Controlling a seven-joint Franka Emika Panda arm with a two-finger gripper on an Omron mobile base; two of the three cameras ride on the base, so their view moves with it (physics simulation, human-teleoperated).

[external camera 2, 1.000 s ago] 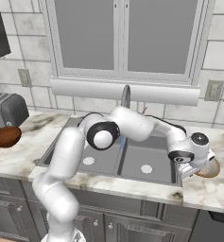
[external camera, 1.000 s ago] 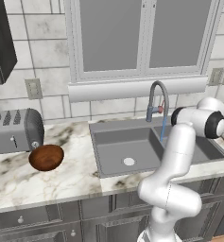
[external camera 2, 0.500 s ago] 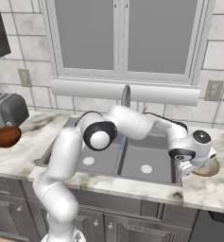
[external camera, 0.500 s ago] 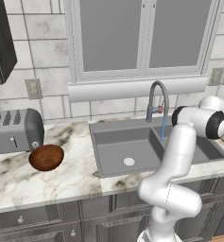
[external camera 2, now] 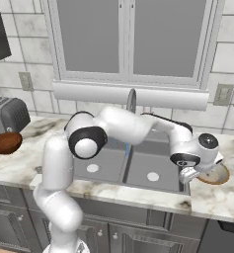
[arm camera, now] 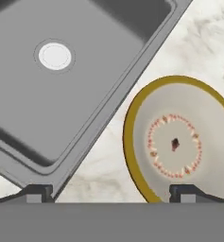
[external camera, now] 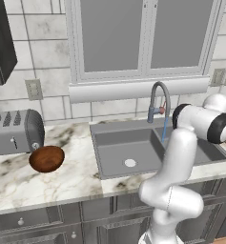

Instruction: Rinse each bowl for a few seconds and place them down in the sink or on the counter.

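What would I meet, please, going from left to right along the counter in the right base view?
Toaster → reddish-brown bowl → sink → gripper → pale tan bowl.

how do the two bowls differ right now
The deep reddish-brown wooden bowl sits on the white marble counter left of the grey double-basin sink, by the toaster; the shallow pale beige bowl sits right of the sink, below the open end effector. The beige one has a patterned centre. Both are round and upright.
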